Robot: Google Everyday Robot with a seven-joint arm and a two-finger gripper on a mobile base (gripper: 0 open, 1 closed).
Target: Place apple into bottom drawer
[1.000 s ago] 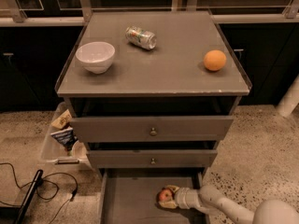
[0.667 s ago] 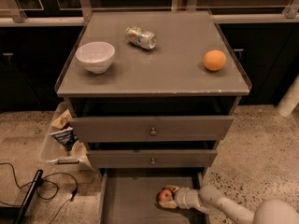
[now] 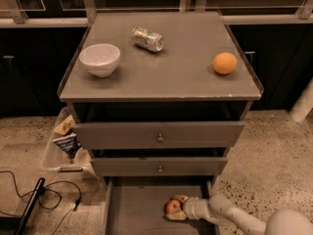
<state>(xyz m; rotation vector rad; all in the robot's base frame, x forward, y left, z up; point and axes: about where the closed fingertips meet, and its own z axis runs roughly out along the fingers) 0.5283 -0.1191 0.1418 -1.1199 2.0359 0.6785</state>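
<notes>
The red apple [image 3: 172, 206] sits low inside the open bottom drawer [image 3: 137, 209], near its right side. My gripper [image 3: 176, 207] reaches into the drawer from the lower right, and its pale fingers are opening around the apple, above and below. The white arm runs off toward the bottom right corner. Whether the apple rests on the drawer floor I cannot tell.
On the cabinet top stand a white bowl [image 3: 100, 59], a tipped can [image 3: 147, 38] and an orange [image 3: 225, 63]. Two upper drawers with metal knobs [image 3: 160, 138] sit slightly open. A plastic bin with snack packs [image 3: 66, 143] and black cables [image 3: 34, 199] lie left on the floor.
</notes>
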